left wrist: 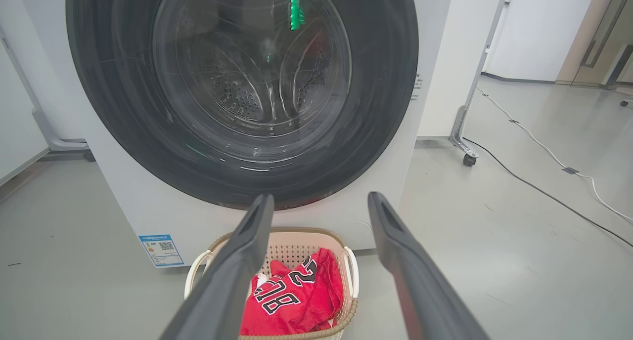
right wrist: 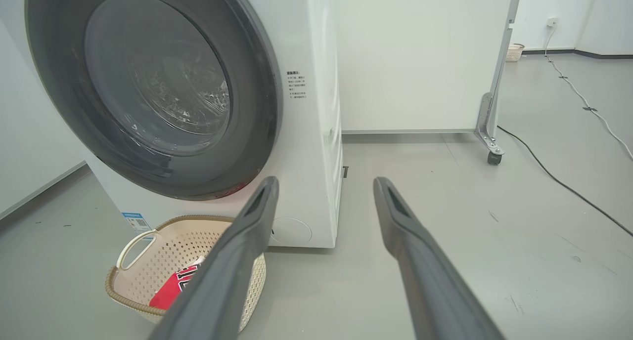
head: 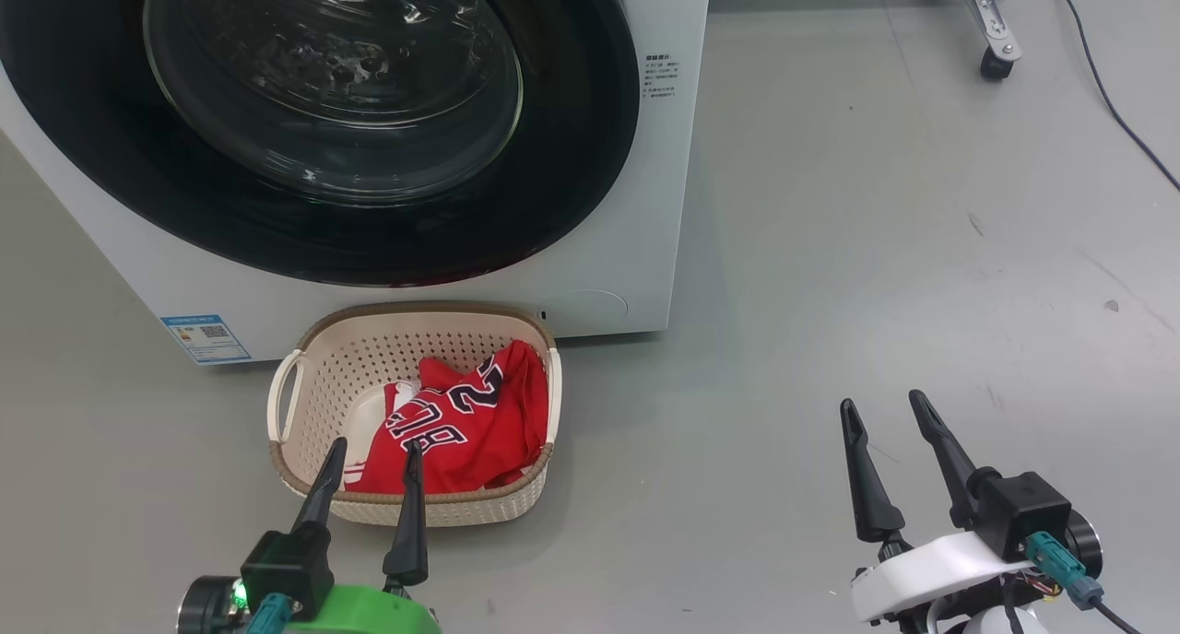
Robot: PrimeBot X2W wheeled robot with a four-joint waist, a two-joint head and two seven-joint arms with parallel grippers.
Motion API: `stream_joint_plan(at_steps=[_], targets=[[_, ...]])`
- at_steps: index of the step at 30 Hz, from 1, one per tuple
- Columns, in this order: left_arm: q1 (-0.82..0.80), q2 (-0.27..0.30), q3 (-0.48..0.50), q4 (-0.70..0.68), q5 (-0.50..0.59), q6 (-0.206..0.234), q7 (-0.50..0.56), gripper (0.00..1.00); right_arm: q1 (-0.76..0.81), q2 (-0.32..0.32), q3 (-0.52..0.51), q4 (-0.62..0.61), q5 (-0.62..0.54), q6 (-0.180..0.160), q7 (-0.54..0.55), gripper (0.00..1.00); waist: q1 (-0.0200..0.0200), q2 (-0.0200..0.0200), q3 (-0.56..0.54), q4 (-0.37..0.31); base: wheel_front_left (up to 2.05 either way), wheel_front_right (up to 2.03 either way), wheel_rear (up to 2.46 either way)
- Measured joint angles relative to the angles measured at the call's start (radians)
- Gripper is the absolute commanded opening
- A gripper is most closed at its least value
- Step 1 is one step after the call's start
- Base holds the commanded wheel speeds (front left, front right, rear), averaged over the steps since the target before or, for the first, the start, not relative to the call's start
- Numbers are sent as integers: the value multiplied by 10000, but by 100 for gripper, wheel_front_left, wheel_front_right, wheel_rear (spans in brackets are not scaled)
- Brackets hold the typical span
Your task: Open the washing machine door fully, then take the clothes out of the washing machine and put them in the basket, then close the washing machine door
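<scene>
Head view. The washing machine door (head: 323,109) lies shut, flush against the front of the washing machine (head: 645,247). The basket (head: 415,310) stands on the floor just in front of the machine, under the door's lower rim. The clothes (head: 470,422) lie inside it, heaped toward its right end and reaching its near rim; the numbered jersey is on top. My left gripper (head: 377,444) is spread wide and holds nothing. Its fingertips line up with the basket's near rim and the near edge of the red heap; I cannot tell if they touch. My right gripper (head: 880,400) is also wide and empty, over bare floor well to the right of the basket.

Left wrist view. My left gripper (left wrist: 320,195) points at the lower front of the machine, jaws wide. The basket (left wrist: 296,233) shows low between the fingers, with the clothes (left wrist: 296,295) in it. The door (left wrist: 247,83) fills the upper part, closed.

Right wrist view. My right gripper (right wrist: 325,180) is wide with nothing between its fingers, aimed past the machine's right front corner. The basket (right wrist: 143,285) sits low on the left, partly behind my left-hand finger, with a patch of the clothes (right wrist: 170,290) showing. The door (right wrist: 158,83) is closed.
</scene>
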Motion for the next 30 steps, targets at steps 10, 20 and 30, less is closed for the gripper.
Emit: stream_joint_plan(at_steps=[10,20,30], targets=[[42,2,27,-2,0,2,15,100,237,36,19,-236,-46,0,0,100,0,0,-48,2,0,0,0],[45,2,40,-38,-2,0,88,100,421,73,21,-422,-121,0,0,100,0,0,-60,-16,0,0,0],[45,2,42,-61,-15,0,92,100,456,102,19,-522,-192,0,0,100,0,0,-69,-42,0,0,0]])
